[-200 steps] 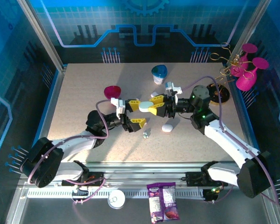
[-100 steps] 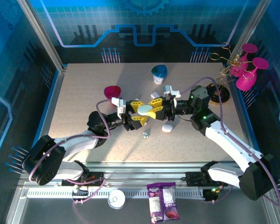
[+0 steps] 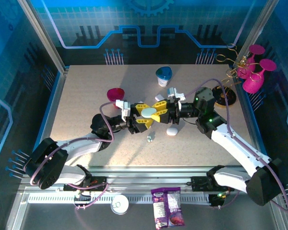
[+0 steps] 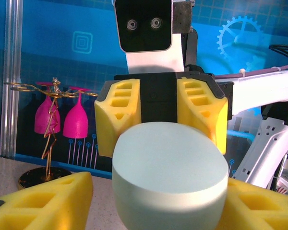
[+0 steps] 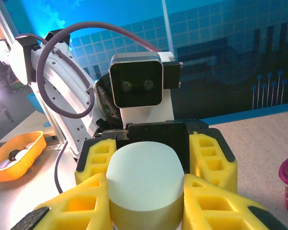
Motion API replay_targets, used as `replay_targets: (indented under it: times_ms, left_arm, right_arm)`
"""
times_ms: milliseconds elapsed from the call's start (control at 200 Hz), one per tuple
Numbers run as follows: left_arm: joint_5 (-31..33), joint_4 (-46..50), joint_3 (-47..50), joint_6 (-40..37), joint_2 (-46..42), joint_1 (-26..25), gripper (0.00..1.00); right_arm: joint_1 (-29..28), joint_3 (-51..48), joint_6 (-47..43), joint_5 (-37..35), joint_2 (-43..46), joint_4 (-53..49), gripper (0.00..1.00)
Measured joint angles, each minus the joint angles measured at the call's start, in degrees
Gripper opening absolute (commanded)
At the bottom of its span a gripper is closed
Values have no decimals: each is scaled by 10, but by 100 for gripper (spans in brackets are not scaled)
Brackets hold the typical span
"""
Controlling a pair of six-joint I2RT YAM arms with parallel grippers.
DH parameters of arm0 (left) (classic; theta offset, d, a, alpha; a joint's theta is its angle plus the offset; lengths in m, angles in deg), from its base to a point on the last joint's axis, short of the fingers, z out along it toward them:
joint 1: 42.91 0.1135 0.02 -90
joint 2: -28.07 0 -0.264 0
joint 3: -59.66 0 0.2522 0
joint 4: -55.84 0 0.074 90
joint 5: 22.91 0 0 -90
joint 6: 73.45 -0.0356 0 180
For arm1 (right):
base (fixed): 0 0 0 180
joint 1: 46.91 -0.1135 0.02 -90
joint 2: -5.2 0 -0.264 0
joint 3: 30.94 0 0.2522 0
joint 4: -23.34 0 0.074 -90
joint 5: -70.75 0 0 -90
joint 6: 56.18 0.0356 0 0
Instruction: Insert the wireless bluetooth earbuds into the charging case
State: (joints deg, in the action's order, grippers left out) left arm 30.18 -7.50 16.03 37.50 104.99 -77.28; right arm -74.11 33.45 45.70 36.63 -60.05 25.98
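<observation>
Above the table's middle the two grippers meet nose to nose. A pale green pebble-shaped charging case (image 3: pixel 150 113) hangs closed between them, flat face up. My right gripper (image 3: pixel 159 109) is shut on its far end, both yellow pads pressed to its sides (image 5: pixel 146 201). My left gripper (image 3: pixel 145 118) flanks the near end (image 4: pixel 158 201): its right pad meets the case (image 4: pixel 170 172), and a narrow strip of table shows beside the left pad. Tiny pale earbuds (image 3: pixel 149 138) lie on the table just in front of the grippers.
A white pebble-shaped case (image 3: pixel 172 131) lies right of the earbuds. Behind are a blue-lidded pot (image 3: pixel 163 75) and a magenta-lidded pot (image 3: pixel 115 92). Pink glasses on a wire rack (image 3: pixel 249 72) stand at the back right. A snack bag (image 3: pixel 167 207) lies on the front rail.
My left gripper has hardly moved, but its jaws have narrowed round the case. The right gripper and the case have hardly moved either.
</observation>
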Motion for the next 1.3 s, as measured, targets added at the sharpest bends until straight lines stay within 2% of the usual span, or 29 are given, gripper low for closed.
replay_targets:
  times_ms: [175,480,565,610,650,720,760,1036,1166,1296]
  left_arm:
    - [-4,-3,0,1,0,-1,50]
    - [-4,-3,-4,0,0,-2,51]
    - [-4,-1,-4,0,0,-2,40]
    - [-4,0,-4,1,0,-2,38]
    - [-6,1,-4,0,0,-2,40]
    - [-6,1,-4,-1,0,-2,51]
    - [-6,2,-4,-1,0,-3,53]
    - [-6,2,-4,-3,0,-3,46]
    - [-5,3,-4,-3,0,-3,54]
    - [-3,3,-4,-3,0,-3,51]
  right_arm:
    - [-1,0,-2,-5,0,-1,26]
    - [-4,4,-17,-14,0,-24,26]
    - [-5,5,-21,-15,0,-28,26]
    - [-5,5,-22,-15,0,-29,26]
    - [-5,5,-24,-18,0,-29,26]
    - [-5,5,-25,-19,0,-29,26]
    - [-5,5,-23,-19,0,-28,26]
    - [-9,5,1,-20,-1,2,26]
    - [-9,5,1,-20,-8,2,26]
    - [-9,5,-5,-20,-8,-2,26]
